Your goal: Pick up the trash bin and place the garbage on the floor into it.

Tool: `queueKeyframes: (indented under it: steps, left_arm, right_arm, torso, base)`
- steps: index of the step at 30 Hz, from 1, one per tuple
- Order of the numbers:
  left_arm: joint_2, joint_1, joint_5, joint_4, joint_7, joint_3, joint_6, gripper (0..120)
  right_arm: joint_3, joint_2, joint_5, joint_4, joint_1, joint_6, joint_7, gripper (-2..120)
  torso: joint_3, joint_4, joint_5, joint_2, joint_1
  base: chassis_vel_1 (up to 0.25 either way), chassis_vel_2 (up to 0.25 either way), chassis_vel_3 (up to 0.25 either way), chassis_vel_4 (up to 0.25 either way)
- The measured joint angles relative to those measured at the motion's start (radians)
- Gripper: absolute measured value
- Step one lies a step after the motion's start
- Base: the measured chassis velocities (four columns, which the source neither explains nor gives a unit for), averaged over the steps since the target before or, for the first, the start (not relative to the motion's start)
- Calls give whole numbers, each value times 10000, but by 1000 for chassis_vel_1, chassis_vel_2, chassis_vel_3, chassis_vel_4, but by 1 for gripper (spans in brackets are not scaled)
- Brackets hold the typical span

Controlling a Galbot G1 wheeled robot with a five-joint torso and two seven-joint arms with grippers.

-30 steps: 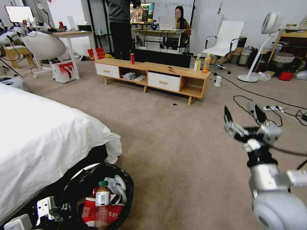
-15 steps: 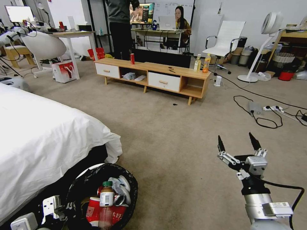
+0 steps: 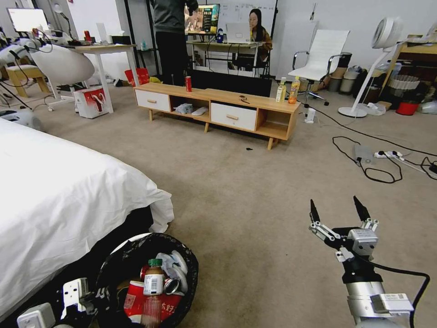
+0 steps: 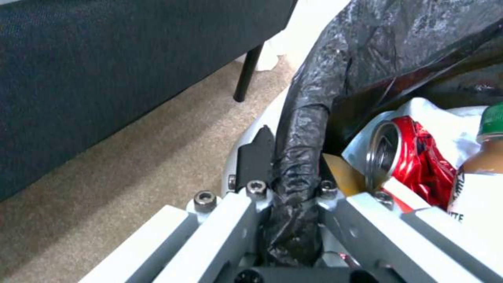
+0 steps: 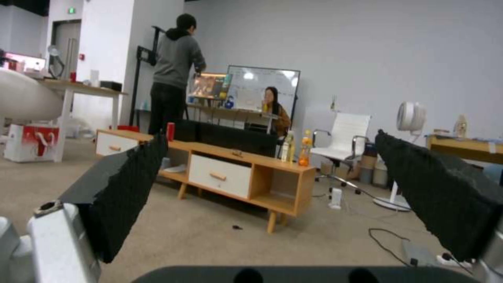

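Jaws of the left gripper (image 4: 293, 188) are pinching the crinkly black-lined rim of the round bin (image 3: 180, 255) beside the bed (image 3: 59, 200); the right gripper (image 3: 337, 212) is hovering wide open over the short-pile carpet (image 3: 236, 191).

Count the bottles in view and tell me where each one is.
3: a green-capped bottle upright in the trash bin, and a yellow bottle and an orange bottle side by side on the wooden cabinet. Others may lie buried in the bin.

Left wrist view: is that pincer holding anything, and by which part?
Yes. The left pincer is shut on the bin at its rim, pinching the black bag over the edge. The right pincer is open and empty.
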Motion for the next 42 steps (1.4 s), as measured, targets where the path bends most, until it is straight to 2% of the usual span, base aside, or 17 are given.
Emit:
queueKeyframes:
  steps: [20, 42]
  left_arm:
    - [-2, 4, -12, 7, 19, -18, 0, 1]
    - [-33, -7, 0, 30, 33, -2, 0, 1]
  right_arm:
    - [41, -16, 57, -137, -28, 64, -5, 100]
    - [47, -13, 70, -252, -2, 131, 5, 100]
  torso:
    - [0, -1, 0, -1, 0]
    - [0, 1, 0, -2, 0]
  base:
    - [-16, -15, -15, -19]
    - [-107, -117, -106, -105]
